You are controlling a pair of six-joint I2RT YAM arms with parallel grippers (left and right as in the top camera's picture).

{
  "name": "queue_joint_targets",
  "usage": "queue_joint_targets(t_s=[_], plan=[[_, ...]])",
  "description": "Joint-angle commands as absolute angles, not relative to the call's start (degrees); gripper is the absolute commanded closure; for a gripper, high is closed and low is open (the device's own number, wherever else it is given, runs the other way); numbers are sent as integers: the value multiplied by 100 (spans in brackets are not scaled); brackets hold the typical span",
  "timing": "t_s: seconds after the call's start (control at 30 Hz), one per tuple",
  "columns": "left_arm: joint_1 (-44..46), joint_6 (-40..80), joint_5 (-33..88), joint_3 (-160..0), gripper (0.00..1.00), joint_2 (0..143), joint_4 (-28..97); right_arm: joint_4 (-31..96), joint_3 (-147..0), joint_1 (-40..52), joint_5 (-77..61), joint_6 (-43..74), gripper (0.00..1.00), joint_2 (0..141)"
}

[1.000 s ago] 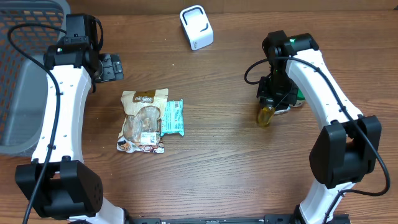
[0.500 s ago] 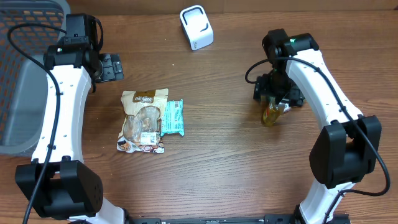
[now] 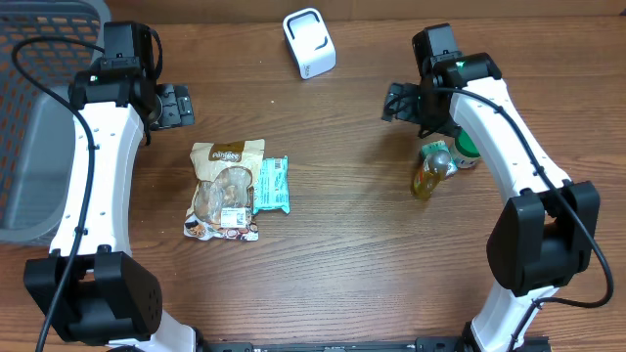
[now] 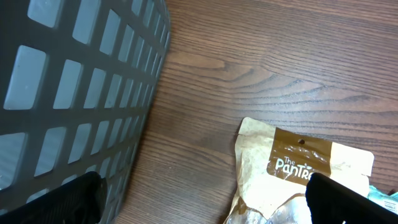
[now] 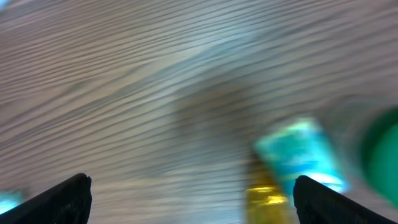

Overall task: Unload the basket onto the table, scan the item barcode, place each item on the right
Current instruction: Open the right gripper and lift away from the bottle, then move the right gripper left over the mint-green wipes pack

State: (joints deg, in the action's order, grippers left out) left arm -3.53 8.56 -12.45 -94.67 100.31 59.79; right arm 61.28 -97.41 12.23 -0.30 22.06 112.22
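A small bottle [image 3: 428, 172] of yellow liquid lies on the table at the right, free of any grip. It shows blurred in the right wrist view as the bottle [image 5: 292, 163]. My right gripper [image 3: 400, 102] hangs open just beyond it, toward the far side, with nothing between its fingers; in its own view the right gripper [image 5: 196, 202] is over bare wood. The white scanner [image 3: 309, 43] stands at the far middle. My left gripper [image 3: 176, 105] is open at the far left, empty, and its own view spans the basket's edge and a snack bag.
A brown snack bag [image 3: 225, 190] and a teal packet [image 3: 272, 185] lie side by side left of centre. A grey basket [image 3: 29, 147] fills the left edge. A green-topped object [image 3: 467, 152] sits right beside the bottle.
My right gripper has opened and let go of the bottle, then pulled back toward the far side. The bottle now rests on the table. The left arm has not moved.
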Motion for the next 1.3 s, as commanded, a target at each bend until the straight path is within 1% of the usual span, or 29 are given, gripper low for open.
queue_joint_targets(t_s=[0.0,0.2,0.37,0.57,1.27], plan=[[-405,770,-1238,-9588,1,9963,5970,5870,-9572,1487,-1374,2204,0,11146],[-405,770,-1238,-9588,0,9963,5970,5481,-9295,2086,-1468,2206,0,11146],[-408,770,-1238,-9588,0,9963,5970,5384,-9209,2626,-1466,2211,0,11148],[-405,770,-1238,-9588,1,9963,5970,5295,-9209,3052,-1468,2211,0,11148],[-408,770,-1238,-9588,0,9963,5970,5295,-9209,3111,-1466,2211,0,11148]])
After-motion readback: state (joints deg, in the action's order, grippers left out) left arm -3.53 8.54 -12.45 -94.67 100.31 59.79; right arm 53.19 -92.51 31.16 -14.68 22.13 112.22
